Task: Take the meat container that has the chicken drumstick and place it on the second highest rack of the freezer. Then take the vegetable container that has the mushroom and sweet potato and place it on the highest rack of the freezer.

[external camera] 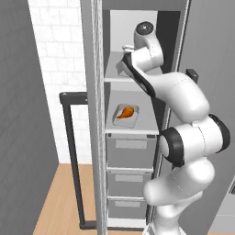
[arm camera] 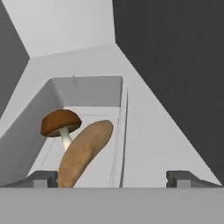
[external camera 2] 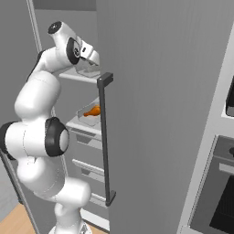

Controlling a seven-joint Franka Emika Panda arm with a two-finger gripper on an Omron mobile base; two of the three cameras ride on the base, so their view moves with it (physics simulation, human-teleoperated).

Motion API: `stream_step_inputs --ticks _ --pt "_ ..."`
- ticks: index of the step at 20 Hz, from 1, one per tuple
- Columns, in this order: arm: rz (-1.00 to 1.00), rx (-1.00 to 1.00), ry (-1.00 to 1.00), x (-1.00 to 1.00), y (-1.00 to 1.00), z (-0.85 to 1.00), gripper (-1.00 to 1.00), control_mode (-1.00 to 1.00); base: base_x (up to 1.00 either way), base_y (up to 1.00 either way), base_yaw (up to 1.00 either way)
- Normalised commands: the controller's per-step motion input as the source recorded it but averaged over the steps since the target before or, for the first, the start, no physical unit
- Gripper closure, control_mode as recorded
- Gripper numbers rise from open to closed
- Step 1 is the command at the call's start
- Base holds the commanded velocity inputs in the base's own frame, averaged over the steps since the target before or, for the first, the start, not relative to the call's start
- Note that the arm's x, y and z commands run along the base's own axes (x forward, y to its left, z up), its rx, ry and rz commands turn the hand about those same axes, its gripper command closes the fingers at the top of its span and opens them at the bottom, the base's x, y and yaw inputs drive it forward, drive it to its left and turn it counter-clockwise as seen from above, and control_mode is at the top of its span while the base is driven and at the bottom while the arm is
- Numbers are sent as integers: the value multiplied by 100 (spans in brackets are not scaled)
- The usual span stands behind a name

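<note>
in the hand view the gripper (arm camera: 113,177) stands wide open, one dark tip at seven o'clock and the other at five o'clock, clasping nothing. the right wall of the vegetable container (arm camera: 87,92) sits between the tips. inside it the sweet potato (arm camera: 85,151) leans toward one o'clock, touching the stem of the mushroom (arm camera: 61,124) at its ten o'clock. the container rests on the highest rack (arm camera: 148,131) of the freezer (external camera: 98,114). in the left base view the chicken drumstick (external camera: 126,111) lies in its meat container (external camera: 133,120) on the shelf below, at six o'clock from the hand.
</note>
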Motion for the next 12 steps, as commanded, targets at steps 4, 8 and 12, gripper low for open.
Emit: stream_step_inputs --ticks 4,8,12 --pt "0 0 -14 -63 0 49 -100 -100 0 0 0" --pt "6 0 -1 -93 0 24 -100 -100 0 0 0" --pt "12 0 5 -100 3 -1 -100 -100 0 0 0"
